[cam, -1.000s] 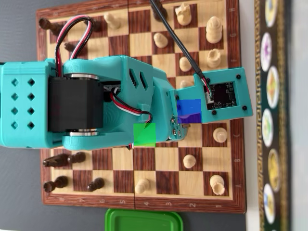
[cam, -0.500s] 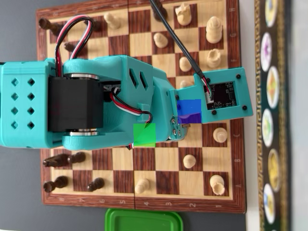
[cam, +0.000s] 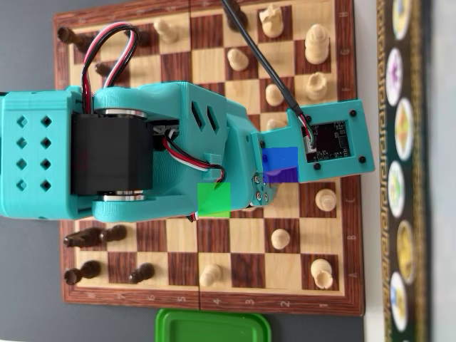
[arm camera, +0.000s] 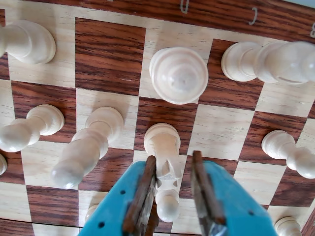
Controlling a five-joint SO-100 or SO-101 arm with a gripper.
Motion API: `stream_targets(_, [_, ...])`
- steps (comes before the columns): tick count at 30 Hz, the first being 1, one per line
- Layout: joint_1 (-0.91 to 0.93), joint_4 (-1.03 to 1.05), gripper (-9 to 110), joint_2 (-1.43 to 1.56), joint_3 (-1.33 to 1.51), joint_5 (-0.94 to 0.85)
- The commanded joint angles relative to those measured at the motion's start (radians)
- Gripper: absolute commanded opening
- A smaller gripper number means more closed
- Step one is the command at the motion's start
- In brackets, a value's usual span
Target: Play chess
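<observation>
In the wrist view, the teal gripper (arm camera: 171,189) is seen entering from the bottom edge, its two rust-coloured fingers (arm camera: 142,194) spread on either side of a white piece (arm camera: 165,164) that stands on the chessboard (arm camera: 110,54). A gap shows only on the right side of the piece, so the jaws flank it without visibly pressing it; whether the left finger touches cannot be told.

Nine other white pieces are counted in this view: a round-topped one (arm camera: 178,74) just beyond the flanked piece, a tall one (arm camera: 83,150) to its left, three at the left edge, two at the right edge, and parts of two more at the bottom edge. No dark pieces are shown here.

In the overhead view, the gripper is hidden beneath the teal arm (cam: 164,153), which lies across the middle of the board, with a camera board (cam: 331,146) at its tip. The whole chessboard (cam: 206,296) is shown only here, resting on a grey desk (cam: 28,43). About ten white pieces are counted on the right half and roughly eight dark pieces (cam: 89,271) on the left, some partly covered. A green container (cam: 214,326) lies against the bottom edge, and a patterned strip (cam: 402,171) runs along the right.
</observation>
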Motion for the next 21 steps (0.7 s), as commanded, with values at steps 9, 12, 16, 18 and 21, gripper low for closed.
stream_targets(9, [0.005, 0.000, 6, 0.009, -0.038, -0.006])
stream_targets(12, [0.005, 0.000, 6, 0.011, -0.041, -0.006])
stream_targets(16, [0.003, 0.000, 6, 0.020, -0.049, -0.006])
stream_targets(18, [0.003, 0.000, 6, 0.020, -0.049, -0.006])
stream_targets(21, [0.003, 0.000, 6, 0.021, -0.049, -0.006])
